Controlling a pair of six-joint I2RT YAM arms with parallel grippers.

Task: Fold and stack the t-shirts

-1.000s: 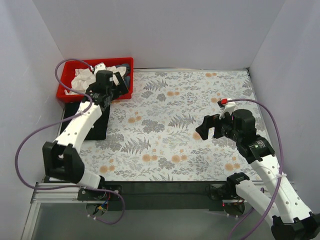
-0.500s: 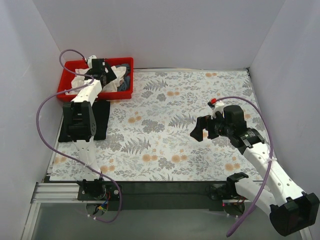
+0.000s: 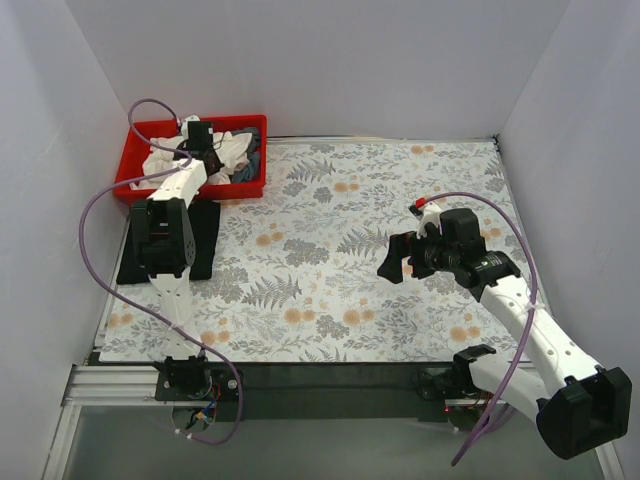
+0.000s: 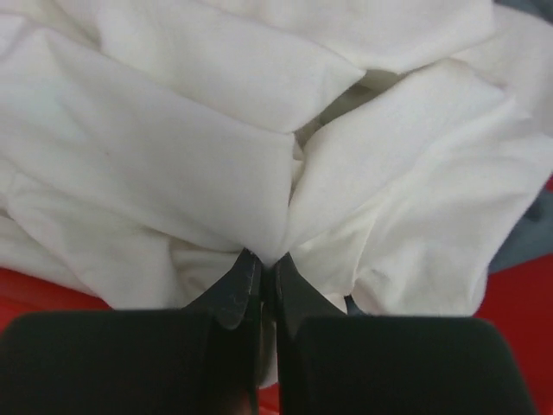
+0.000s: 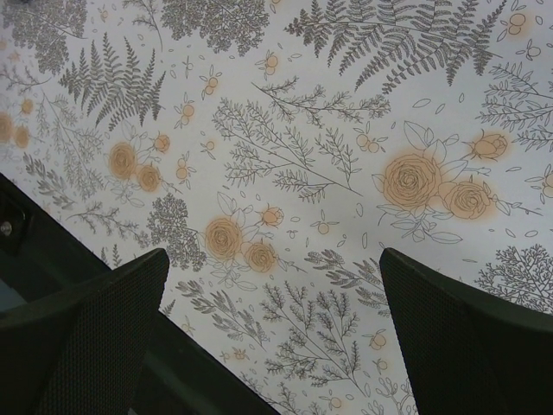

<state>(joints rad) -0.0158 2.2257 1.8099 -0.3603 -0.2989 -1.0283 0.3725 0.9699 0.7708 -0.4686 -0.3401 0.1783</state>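
**Cream-white t-shirt** [image 4: 173,164]: is lying crumpled in the red bin [image 3: 132,188], upper left of the top view. The left claw [image 4: 268,264] is reaching into the bin, its jaws clenched on a fold of this shirt, and cloth is bunching up at the tips.

**Grey-blue t-shirt** [image 4: 529,246]: is showing only as a sliver at the right edge of the left wrist view, beside the white one in the same bin.

**Black cloth** [image 3: 205,245]: a flat dark rectangle is lying on the floral-covered surface [image 3: 330,210] just below the bin, partly hidden by the left arm. It is probably the black shirt, already folded, but I cannot tell for certain.

**Right claw** [image 3: 400,262]: is hovering over the surface right of centre, jaws spread wide, gripping nothing.

**Progress:** early. At best one shirt is looking done, two are sitting unfolded in the bin, and no stack is showing.

**Room:** the middle of the surface is offering broad folding space. The bin walls are crowding the left claw's lift, white walls are closing in the left, back and right sides, and the black cloth is lying near the likely path out of the bin.
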